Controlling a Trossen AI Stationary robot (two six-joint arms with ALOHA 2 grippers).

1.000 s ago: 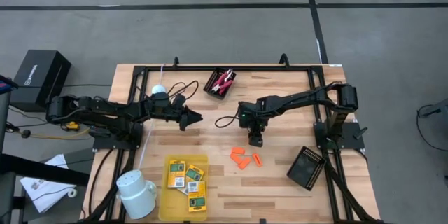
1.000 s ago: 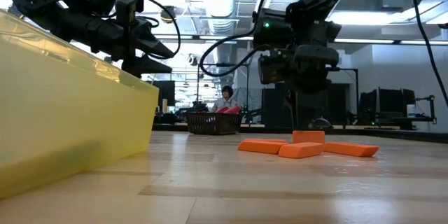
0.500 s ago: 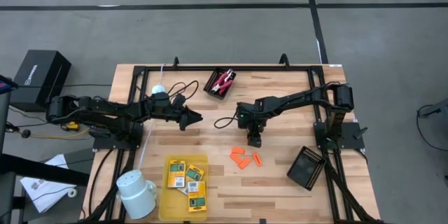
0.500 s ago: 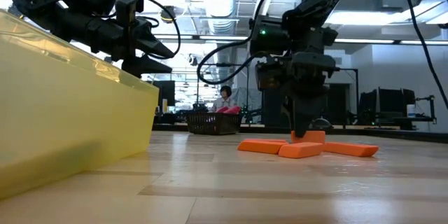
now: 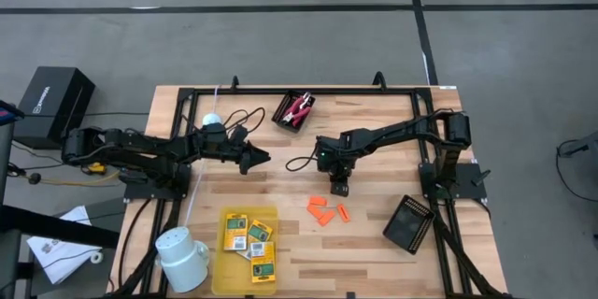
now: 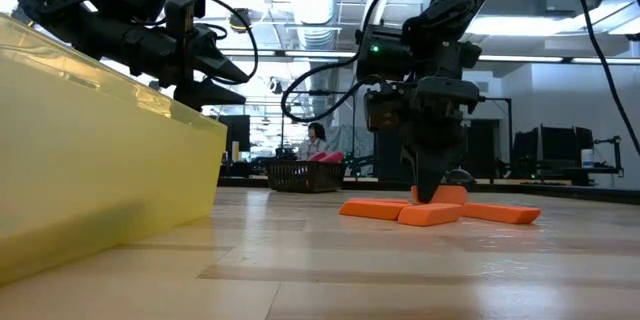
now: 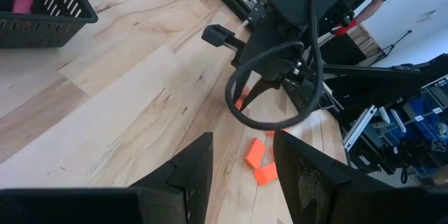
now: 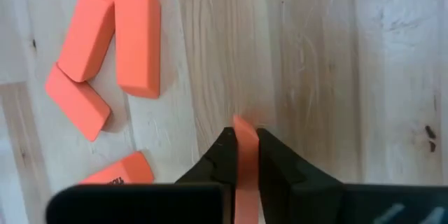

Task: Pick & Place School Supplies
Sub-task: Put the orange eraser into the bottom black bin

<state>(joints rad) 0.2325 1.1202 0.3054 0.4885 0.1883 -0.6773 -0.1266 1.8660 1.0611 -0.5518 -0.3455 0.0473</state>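
**High view: right end effector pinches an orange piece**

Nearest the table's front edge, a yellow tray holds three yellow-and-green packets, with a white mug lying just to its left. A black basket sits empty near the right front corner. Between tray and basket lie the loose orange pieces, close together on the wood.

Just behind them, the right end effector points down at the table, its fingers closed on one orange piece held on edge between them; four more lie beside it in the right wrist view.

Left of centre, the left end effector hovers above the table with its fingers parted and nothing between them.

Farthest back, a second black basket holds the pink-handled tool. A small white disc rests near the left arm.
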